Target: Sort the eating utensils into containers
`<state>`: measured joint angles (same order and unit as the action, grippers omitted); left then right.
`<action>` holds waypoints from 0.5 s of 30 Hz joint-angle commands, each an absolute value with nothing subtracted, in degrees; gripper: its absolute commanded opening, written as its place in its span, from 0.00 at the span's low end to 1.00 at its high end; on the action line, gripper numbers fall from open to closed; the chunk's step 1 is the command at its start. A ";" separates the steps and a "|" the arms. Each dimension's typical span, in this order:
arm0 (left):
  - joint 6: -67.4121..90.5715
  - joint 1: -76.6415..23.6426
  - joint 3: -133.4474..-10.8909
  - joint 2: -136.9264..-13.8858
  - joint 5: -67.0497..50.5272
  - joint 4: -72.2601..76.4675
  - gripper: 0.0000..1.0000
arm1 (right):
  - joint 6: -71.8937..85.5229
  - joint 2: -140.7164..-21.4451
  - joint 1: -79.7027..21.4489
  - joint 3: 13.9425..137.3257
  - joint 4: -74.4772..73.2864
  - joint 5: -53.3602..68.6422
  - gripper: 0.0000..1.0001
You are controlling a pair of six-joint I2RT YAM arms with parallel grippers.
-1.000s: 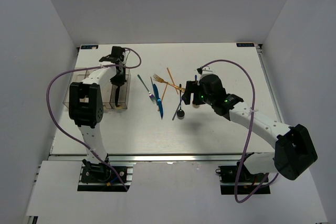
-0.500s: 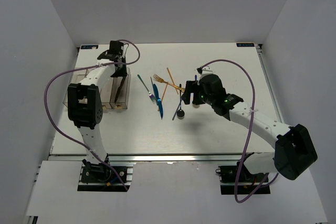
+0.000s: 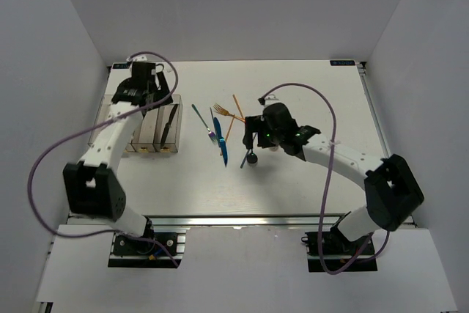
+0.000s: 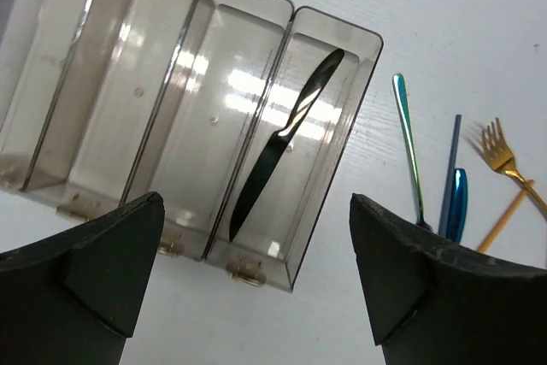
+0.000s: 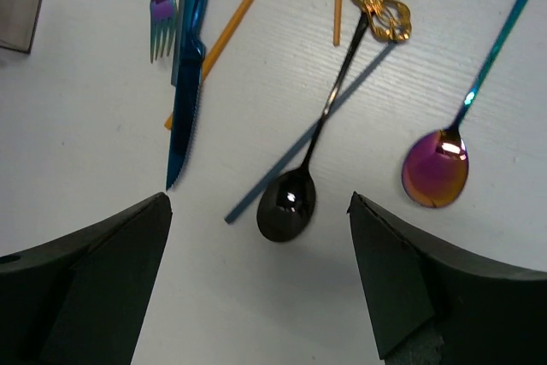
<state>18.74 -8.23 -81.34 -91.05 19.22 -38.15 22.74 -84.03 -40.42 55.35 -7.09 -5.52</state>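
Two sets of jaws are being held wide and empty. The left gripper [image 4: 256, 203] is being poised above the containers [image 4: 338, 16], where a black knife [image 4: 282, 147] is being kept in the bin at the row's 3 o'clock end. The right gripper [image 5: 259, 200] is being centred over the black spoon [image 5: 286, 203], seemingly for the next pick; a blue knife [image 5: 184, 117] is lying at its 10 o'clock.

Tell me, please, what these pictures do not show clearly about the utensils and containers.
Left wrist view: the tines of the teal fork are hidden behind a finger; the leftmost container is cut off by the edge.
Right wrist view: the head of the gold fork is cut off by the top edge.
Top view: the right gripper covers the handle of the black spoon.
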 commanded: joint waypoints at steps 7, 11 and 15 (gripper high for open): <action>25.05 -8.35 -55.76 -64.53 16.44 -30.68 0.98 | 23.56 -99.48 -50.00 73.73 -15.46 -23.37 0.69; 24.00 -8.35 -48.70 -60.74 16.43 -29.53 0.98 | 21.89 -107.12 -51.33 79.00 -15.47 -23.55 0.51; 23.29 -8.35 -46.85 -58.98 16.79 -29.71 0.98 | 19.17 -111.95 -51.42 84.10 -13.98 -23.03 0.49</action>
